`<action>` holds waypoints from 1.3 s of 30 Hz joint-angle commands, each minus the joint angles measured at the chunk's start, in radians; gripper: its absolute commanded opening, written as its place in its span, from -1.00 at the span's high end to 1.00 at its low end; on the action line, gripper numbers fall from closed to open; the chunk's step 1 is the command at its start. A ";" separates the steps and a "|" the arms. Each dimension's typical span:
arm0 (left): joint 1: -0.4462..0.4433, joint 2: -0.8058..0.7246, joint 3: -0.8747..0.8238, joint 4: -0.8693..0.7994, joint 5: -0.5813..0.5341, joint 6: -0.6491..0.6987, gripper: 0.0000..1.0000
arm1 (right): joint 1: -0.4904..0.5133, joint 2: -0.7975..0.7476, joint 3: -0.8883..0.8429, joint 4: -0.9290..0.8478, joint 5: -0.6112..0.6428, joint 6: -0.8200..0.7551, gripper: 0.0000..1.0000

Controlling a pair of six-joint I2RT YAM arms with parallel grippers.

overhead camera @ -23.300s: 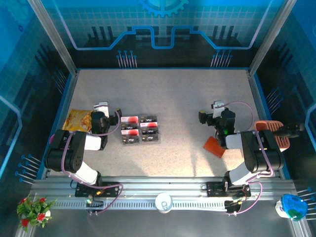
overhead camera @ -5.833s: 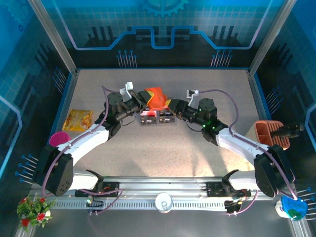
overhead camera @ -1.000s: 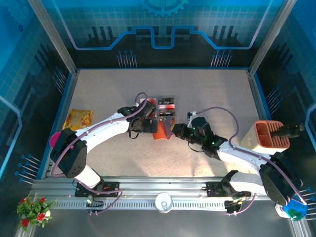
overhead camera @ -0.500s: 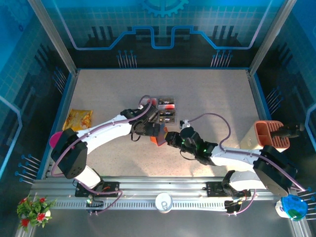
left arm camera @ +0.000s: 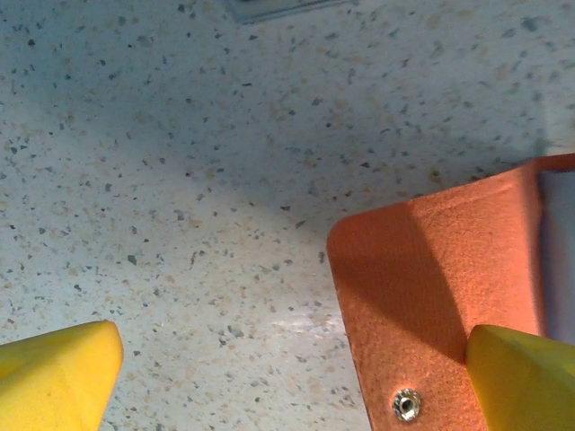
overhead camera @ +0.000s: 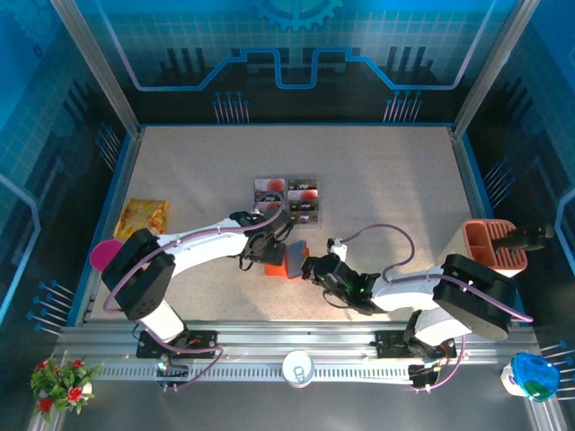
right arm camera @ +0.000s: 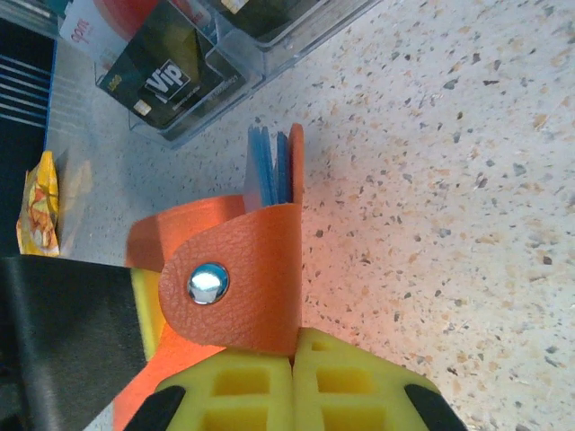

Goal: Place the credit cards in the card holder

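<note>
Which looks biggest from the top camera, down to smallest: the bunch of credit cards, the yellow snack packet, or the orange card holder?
1. credit cards, taken together as one bunch
2. yellow snack packet
3. card holder: it looks smallest, but part of it is covered, so second and third place are close and not certain.

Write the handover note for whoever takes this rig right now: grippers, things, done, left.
Left gripper: open, empty, one finger above the card holder.
Right gripper: shut on the card holder's snap flap.
Credit cards: in the clear tray beyond the holder, none gripped.
Done: holder pinched, pockets showing.
Left: pick up each card and slot it in.
</note>
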State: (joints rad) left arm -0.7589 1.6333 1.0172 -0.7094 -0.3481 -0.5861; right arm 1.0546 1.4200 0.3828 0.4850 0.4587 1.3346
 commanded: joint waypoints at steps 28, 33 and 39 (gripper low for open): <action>-0.015 0.074 0.052 -0.077 -0.172 0.019 -0.99 | -0.071 -0.236 0.079 -0.351 0.024 -0.185 -0.01; -0.016 0.044 0.040 -0.065 -0.157 0.004 -0.99 | -0.173 -0.234 0.155 -0.474 -0.152 -0.315 -0.07; -0.016 0.034 0.039 -0.062 -0.155 0.000 -0.98 | -0.200 -0.102 0.292 -0.583 -0.269 -0.428 -0.13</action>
State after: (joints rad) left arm -0.7700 1.6894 1.0595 -0.7544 -0.5079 -0.5766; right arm 0.8619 1.2716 0.6155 0.0097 0.2729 0.9993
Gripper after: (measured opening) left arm 0.992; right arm 0.562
